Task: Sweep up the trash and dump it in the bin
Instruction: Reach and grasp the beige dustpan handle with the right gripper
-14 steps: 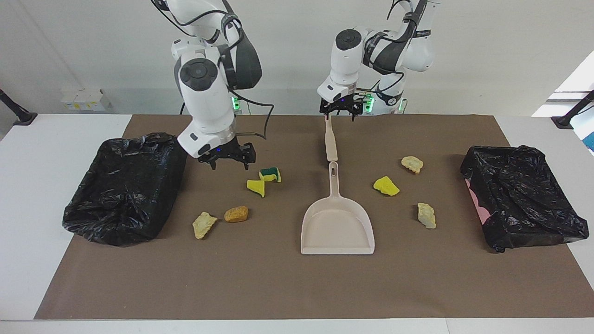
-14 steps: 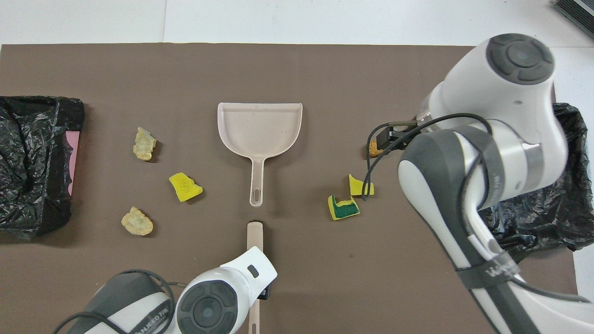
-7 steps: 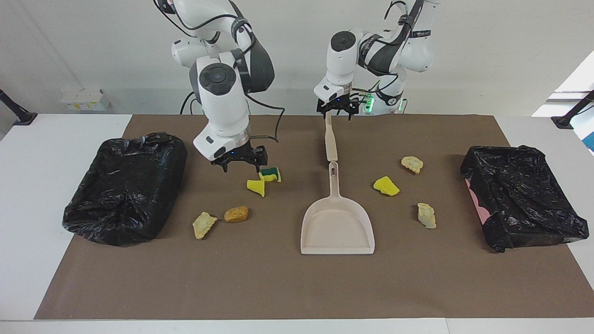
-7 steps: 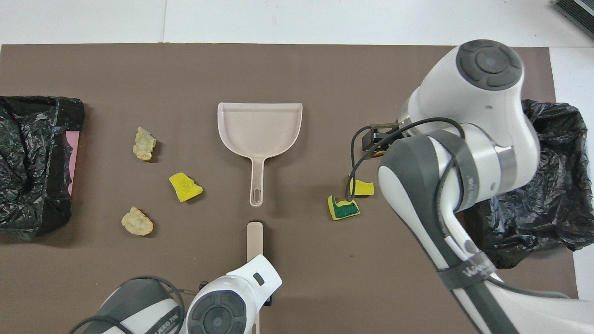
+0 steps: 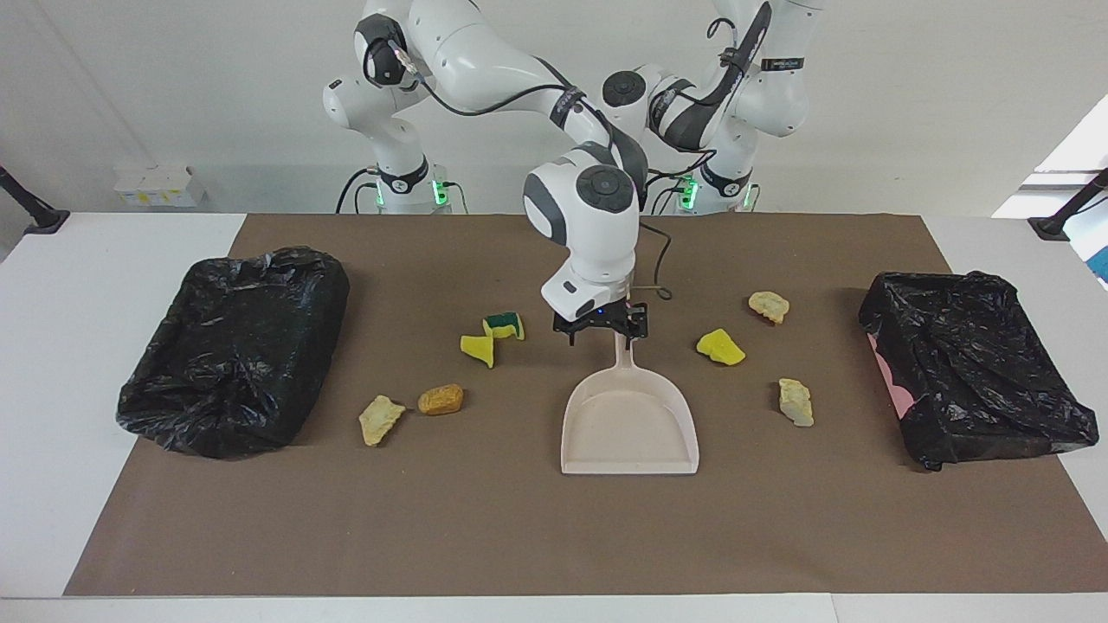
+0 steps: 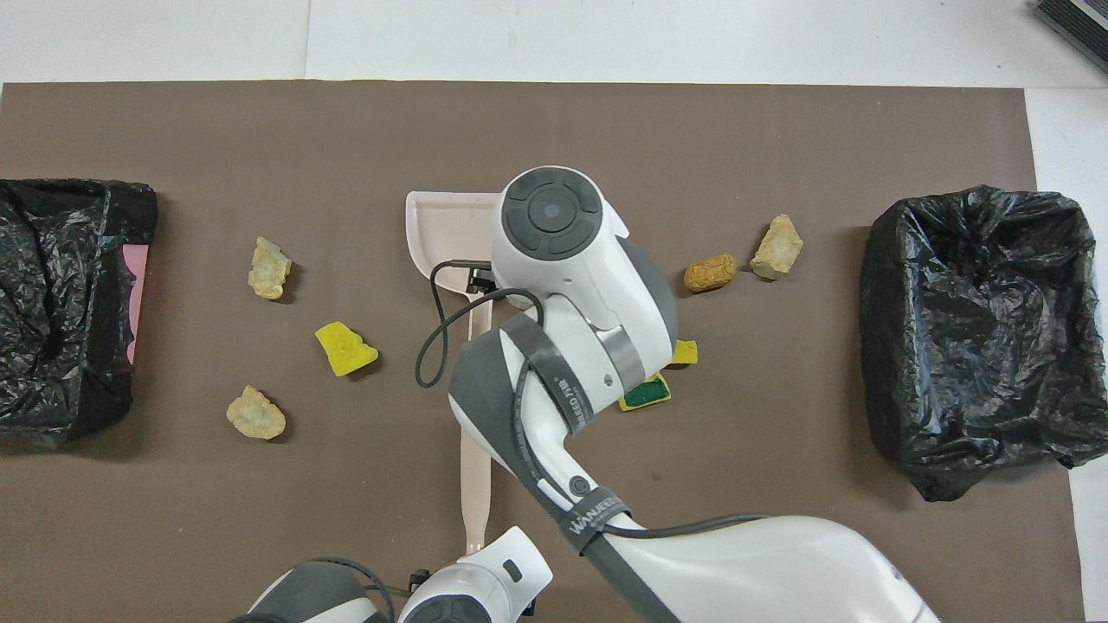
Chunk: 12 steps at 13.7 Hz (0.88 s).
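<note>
Beige dustpan (image 5: 629, 422) under right gripper (image 5: 602, 329)

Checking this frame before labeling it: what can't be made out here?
Left tool: right arm blocks it in the facing view, its own wrist covers it overhead; grip on the brush handle unknown.
Dustpan: overhead, mostly under the right arm.
Green-backed sponge: overhead, partly covered by that arm.

Only lettering I can read: a grey strap (image 6: 595, 517) wrapped round my right arm (image 6: 554, 346) bears pale capitals that look like "WANJEED", the last letters unsure, seen in the overhead view.
</note>
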Available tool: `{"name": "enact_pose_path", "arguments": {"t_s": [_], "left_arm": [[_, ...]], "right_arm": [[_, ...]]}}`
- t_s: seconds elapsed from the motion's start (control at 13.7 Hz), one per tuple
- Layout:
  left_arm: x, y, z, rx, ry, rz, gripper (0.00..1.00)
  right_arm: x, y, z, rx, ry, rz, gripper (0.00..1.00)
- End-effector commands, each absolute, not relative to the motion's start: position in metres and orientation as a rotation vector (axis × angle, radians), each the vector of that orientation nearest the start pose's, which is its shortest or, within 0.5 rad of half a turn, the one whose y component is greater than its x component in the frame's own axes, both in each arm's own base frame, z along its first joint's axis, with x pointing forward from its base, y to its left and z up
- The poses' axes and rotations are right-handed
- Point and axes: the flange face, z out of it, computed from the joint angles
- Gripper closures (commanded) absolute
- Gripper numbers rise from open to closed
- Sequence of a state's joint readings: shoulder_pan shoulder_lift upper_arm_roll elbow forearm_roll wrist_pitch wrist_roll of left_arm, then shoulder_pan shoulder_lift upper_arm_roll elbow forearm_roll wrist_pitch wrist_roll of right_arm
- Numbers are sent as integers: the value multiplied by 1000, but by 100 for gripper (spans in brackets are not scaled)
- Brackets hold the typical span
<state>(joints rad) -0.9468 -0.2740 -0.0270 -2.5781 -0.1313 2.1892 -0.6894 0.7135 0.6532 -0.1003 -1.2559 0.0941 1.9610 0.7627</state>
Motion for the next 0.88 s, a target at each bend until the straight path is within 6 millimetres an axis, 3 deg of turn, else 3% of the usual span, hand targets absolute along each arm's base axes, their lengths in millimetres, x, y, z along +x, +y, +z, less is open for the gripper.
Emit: {"name": "enact_pose_path", "arguments": {"t_s": [0.0, 0.15, 0.22, 0.29, 0.37, 0.59, 0.81], "left_arm": [[222, -337, 347, -3080, 298, 280, 77], [225, -334, 346, -3074, 303, 293, 100], [225, -332, 345, -3065, 300, 304, 100], [227, -333, 348, -3057, 304, 304, 100], [234, -333, 351, -3046, 290, 320, 100], [245, -321, 376, -2980, 372, 431, 100], [258, -285, 405, -2913, 324, 429, 100]], "right_arm": [[594, 473, 362, -3061, 273, -56, 0], [587, 478, 350, -3079, 259, -22, 0], [583, 479, 347, -3088, 257, 1, 1], [581, 479, 349, -3082, 258, 12, 14], [579, 480, 351, -3080, 254, 19, 33], [578, 480, 351, -3085, 255, 35, 100], [575, 478, 349, -3106, 248, 63, 100]]}}
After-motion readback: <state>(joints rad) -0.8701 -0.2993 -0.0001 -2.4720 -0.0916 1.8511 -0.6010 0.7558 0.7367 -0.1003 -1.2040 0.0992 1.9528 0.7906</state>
